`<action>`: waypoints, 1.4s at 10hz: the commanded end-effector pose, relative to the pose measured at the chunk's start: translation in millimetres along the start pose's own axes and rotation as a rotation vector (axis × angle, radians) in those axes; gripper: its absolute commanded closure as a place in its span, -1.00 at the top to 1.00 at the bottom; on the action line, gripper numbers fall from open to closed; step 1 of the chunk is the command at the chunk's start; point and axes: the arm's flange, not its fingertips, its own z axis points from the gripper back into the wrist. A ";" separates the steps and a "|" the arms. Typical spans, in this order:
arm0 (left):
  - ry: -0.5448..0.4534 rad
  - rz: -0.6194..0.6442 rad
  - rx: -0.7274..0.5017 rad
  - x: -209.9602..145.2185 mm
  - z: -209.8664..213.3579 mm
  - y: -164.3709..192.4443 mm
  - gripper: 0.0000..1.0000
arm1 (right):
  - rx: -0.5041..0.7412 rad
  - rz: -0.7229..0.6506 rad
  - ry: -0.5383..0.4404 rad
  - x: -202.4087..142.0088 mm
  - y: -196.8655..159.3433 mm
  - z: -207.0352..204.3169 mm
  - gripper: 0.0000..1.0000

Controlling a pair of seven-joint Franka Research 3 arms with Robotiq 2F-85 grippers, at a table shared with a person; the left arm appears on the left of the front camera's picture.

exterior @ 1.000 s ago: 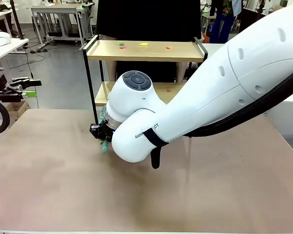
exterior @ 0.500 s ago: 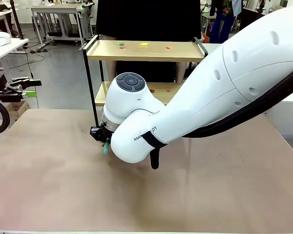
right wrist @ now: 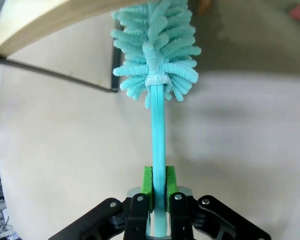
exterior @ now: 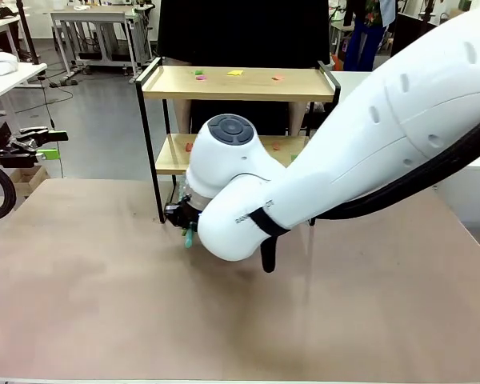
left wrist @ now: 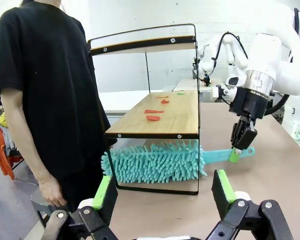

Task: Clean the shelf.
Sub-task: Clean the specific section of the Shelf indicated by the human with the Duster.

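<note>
The scene is lit evenly by bright, diffuse light, and only a soft shadow is cast on the table (exterior: 80, 304) under the right arm (exterior: 400, 120). Straight lines are bowed near the edges of both wrist views, and the shelf (right wrist: 45, 22) is rendered blurred in the right one.

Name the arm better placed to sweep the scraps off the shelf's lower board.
Right, most likely. The right pincer is shut on the teal duster's handle, the head lying under the shelf's lower board, near the red scraps. The left pincer stands open and empty, off beside the shelf.
</note>
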 end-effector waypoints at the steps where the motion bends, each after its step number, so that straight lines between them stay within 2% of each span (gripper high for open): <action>1: 0.008 -0.006 -0.003 1.5 -0.2 -0.8 1.00 | -0.002 -0.059 -0.016 -6.4 -28.2 21.6 -0.74; 4: 0.008 -0.006 -0.003 1.5 -0.2 -0.8 1.00 | -0.035 -0.113 -0.019 -1.1 -59.5 35.8 -0.74; 8: 0.008 -0.006 -0.003 1.5 -0.2 -0.8 1.00 | -0.151 -0.182 -0.044 7.1 -107.8 56.2 -0.74; 11: 0.008 -0.006 -0.003 1.5 -0.2 -0.8 1.00 | -0.275 -0.197 -0.060 10.8 -139.8 67.2 -0.74; 14: 0.008 -0.006 -0.003 1.5 -0.2 -0.8 1.00 | -0.453 -0.212 -0.091 9.1 -166.1 80.0 -0.74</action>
